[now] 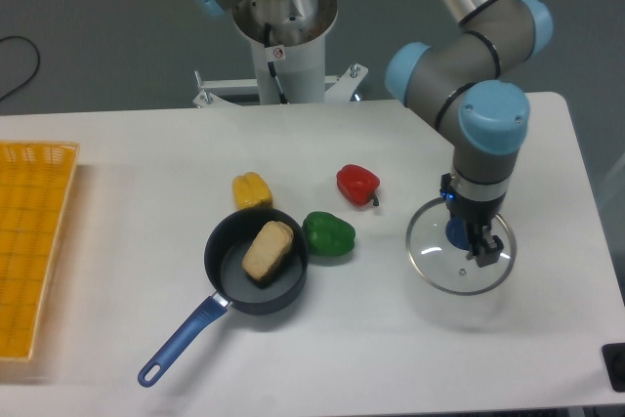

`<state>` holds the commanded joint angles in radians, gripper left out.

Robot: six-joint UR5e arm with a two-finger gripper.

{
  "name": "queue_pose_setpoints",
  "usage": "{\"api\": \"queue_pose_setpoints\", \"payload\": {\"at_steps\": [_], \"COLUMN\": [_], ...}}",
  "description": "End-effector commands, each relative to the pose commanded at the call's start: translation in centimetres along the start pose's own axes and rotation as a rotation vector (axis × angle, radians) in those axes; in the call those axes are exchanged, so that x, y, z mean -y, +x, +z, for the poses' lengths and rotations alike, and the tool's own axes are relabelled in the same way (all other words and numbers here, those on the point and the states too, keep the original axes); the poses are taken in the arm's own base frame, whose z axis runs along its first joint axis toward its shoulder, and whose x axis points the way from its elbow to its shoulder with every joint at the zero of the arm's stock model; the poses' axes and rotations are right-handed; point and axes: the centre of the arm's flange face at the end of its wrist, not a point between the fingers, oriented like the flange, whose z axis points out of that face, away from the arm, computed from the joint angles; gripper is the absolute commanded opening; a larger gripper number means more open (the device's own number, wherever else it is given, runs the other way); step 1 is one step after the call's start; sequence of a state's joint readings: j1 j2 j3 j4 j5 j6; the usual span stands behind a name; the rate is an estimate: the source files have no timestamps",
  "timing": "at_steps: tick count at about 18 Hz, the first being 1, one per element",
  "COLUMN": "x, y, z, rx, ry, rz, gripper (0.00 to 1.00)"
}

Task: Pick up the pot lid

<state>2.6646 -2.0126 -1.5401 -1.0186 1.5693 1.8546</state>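
Near L, the pan [262, 308] sits well apart from the pot lid [437, 266], which hangs at R, apparently off the table [361, 368]. It's prob. glass w/ a thin metal rim: stiff, fairly light, slick, breakable if knocked. Best grip pt. is the blue knob [457, 233]; the gripper [471, 233] has it pinched, fingers approx. knob-width apart.

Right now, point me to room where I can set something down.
A wide gap runs between the crate and the pan. Another lies between the pan and the lid, nearer the camera than the green pepper. Pan, green pepper and yellow pepper crowd together.
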Motion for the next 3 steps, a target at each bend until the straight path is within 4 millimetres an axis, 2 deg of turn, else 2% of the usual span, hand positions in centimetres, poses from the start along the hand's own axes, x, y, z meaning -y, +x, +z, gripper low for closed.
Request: {"api": "queue_pose_setpoints", "payload": {"at_steps": [3], "x": [0.00], "y": [0.01], "z": [-0.10], "rx": [0.002], "ry": [0.000], "rz": [-0.003], "gripper": [0.63]}}
